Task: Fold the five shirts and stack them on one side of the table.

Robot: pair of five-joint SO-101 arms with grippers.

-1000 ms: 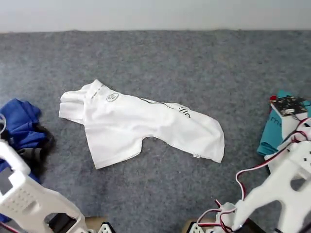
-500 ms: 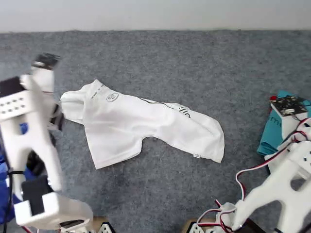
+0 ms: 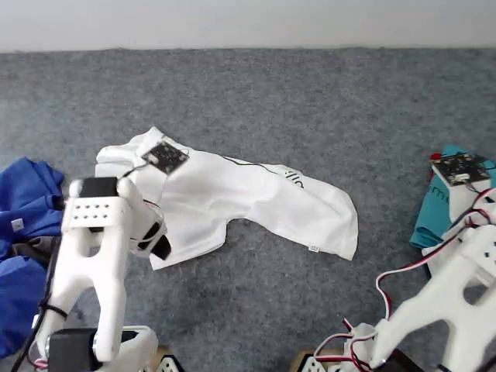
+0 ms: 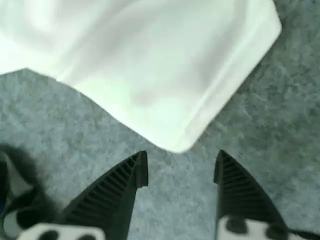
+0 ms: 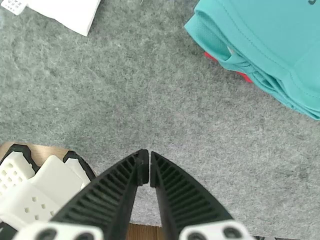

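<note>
A white shirt (image 3: 232, 201) lies crumpled and spread across the middle of the grey felt table. My left gripper (image 4: 181, 167) hangs open just off the shirt's near-left corner (image 4: 175, 145), nothing between its fingers; in the high view the left arm (image 3: 101, 232) stands over that corner. A pile of blue shirts (image 3: 23, 232) lies at the table's left edge. A folded teal shirt (image 5: 270, 45) with red cloth under it sits at the right edge (image 3: 438, 205). My right gripper (image 5: 149, 167) is shut and empty above bare felt near the front edge.
The grey felt (image 3: 310, 101) ends at a pale wall along the back. The right arm's white frame and red and black wires (image 3: 442, 302) fill the front right corner. A dark garment (image 3: 35, 248) lies among the blue pile.
The left arm swung in from the front left corner over the blue pile to the white shirt's near-left corner. The right arm kept still.
</note>
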